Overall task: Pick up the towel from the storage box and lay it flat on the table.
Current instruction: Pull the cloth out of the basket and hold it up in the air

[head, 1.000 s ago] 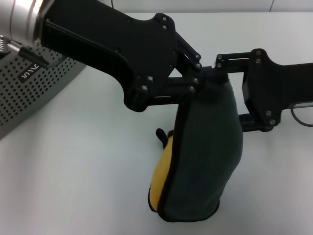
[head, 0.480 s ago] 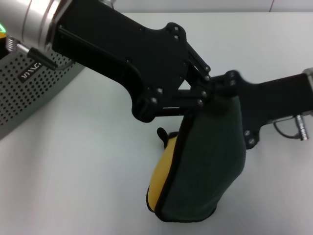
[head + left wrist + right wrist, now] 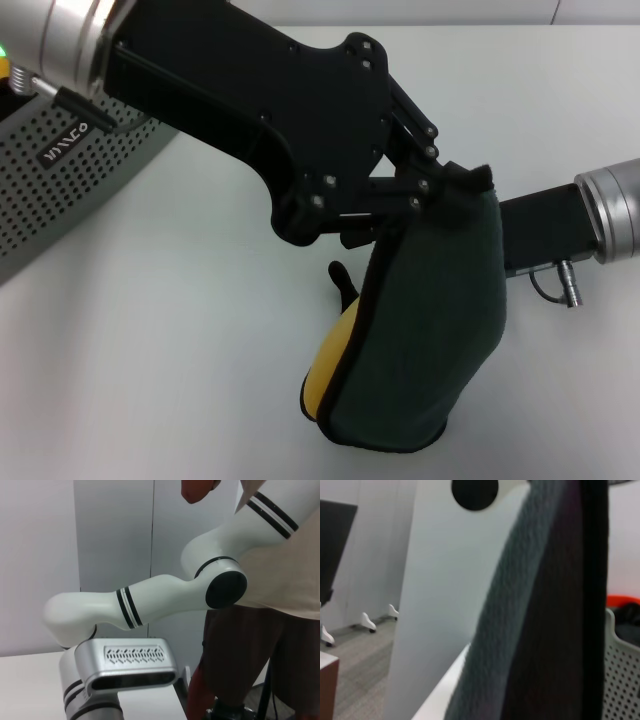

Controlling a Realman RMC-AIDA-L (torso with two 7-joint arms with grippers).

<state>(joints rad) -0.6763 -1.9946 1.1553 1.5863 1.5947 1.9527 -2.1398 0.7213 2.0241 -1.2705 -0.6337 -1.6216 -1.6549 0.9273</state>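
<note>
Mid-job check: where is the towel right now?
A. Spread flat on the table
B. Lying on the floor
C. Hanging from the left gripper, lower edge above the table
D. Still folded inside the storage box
C: the towel hangs from the left gripper, pinched at its top edge, green face outward, its lower end above the table, outside the storage box.

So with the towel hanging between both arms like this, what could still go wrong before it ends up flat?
1. The dark green and yellow cloth towel hangs folded, its lower edge above the white table; lowering now would likely leave it creased.
2. The left tool pinches only the top edge, so a pull could slip it free.
3. The right tool sits hidden behind the towel, so its hold cannot be confirmed. The grey perforated plastic storage box lies close beside the left arm.
</note>
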